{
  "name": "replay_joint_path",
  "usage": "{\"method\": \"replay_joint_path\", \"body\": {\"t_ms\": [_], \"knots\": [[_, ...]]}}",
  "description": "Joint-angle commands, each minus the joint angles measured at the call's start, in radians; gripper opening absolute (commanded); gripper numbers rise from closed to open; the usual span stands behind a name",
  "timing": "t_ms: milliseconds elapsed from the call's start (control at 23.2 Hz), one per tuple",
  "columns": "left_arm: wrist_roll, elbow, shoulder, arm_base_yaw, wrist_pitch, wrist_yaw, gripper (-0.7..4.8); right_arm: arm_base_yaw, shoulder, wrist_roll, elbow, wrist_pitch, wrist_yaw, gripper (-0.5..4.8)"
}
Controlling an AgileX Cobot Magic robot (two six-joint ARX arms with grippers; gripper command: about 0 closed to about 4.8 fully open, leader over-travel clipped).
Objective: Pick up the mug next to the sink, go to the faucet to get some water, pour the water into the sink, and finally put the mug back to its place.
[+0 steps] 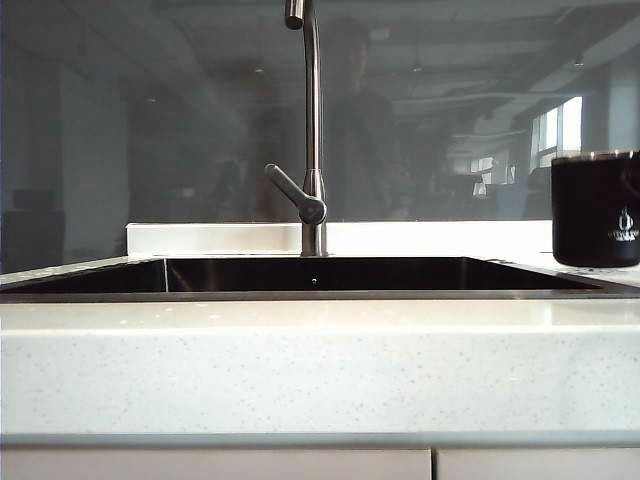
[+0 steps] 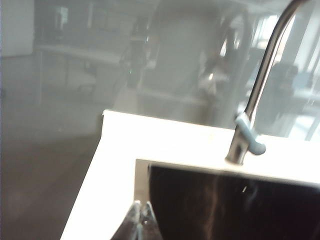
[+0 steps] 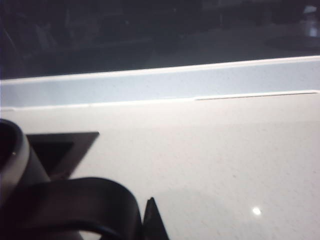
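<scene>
Right claw at mug handle

Exterior view: low, level with counter front edge, facing straight across sink to faucet and glass wall; mug at far right.
Left wrist view: above sink corner, angled down, faucet close; left claw tips at frame edge.
Right wrist view: very near counter, mug handle close beside right claw.
All views share sink and counter.
</scene>
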Motion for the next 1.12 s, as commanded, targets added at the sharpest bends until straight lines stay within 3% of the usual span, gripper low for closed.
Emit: {"method": "replay_joint_path", "body": {"t_ms": [43, 129, 259, 431, 517, 690, 949, 1035, 1121], "knots": [[0.014, 0.066, 0.148, 0.002, 0.043, 0.002, -0.06, 0.037, -0.09, 0.033, 0.013, 0.011, 0.002, -0.05], [0.021, 0.13, 0.286, 0.002, 0.088, 0.031, -0.06, 0.089, -0.177, 0.069, 0.017, -0.081, 0.014, -0.05], [0.042, 0.303, 0.613, 0.002, 0.208, 0.178, -0.06, 0.272, -0.311, 0.077, 0.118, -0.401, 0.151, -0.05], [-0.071, 0.548, 0.943, -0.005, 0.28, 0.397, -0.06, 0.468, -0.271, 0.058, 0.378, -0.723, 0.242, -0.05], [-0.132, 0.64, 1.044, -0.007, 0.28, 0.472, -0.05, 0.532, -0.182, 0.04, 0.513, -0.791, 0.261, -0.05], [-0.197, 0.692, 1.104, -0.022, 0.281, 0.471, -0.05, 0.549, -0.047, 0.082, 0.663, -0.8, 0.254, -0.05], [0.003, 0.727, 1.114, -0.038, 0.279, 0.409, -0.05, 0.599, 0.082, 0.153, 0.824, -0.801, 0.301, -0.05], [0.078, 0.764, 1.129, -0.035, 0.271, 0.427, -0.06, 0.637, 0.129, 0.153, 0.899, -0.802, 0.332, -0.05], [0.095, 0.85, 1.189, -0.032, 0.271, 0.486, 0.04, 0.698, 0.156, 0.148, 0.969, -0.837, 0.37, -0.05]]}}
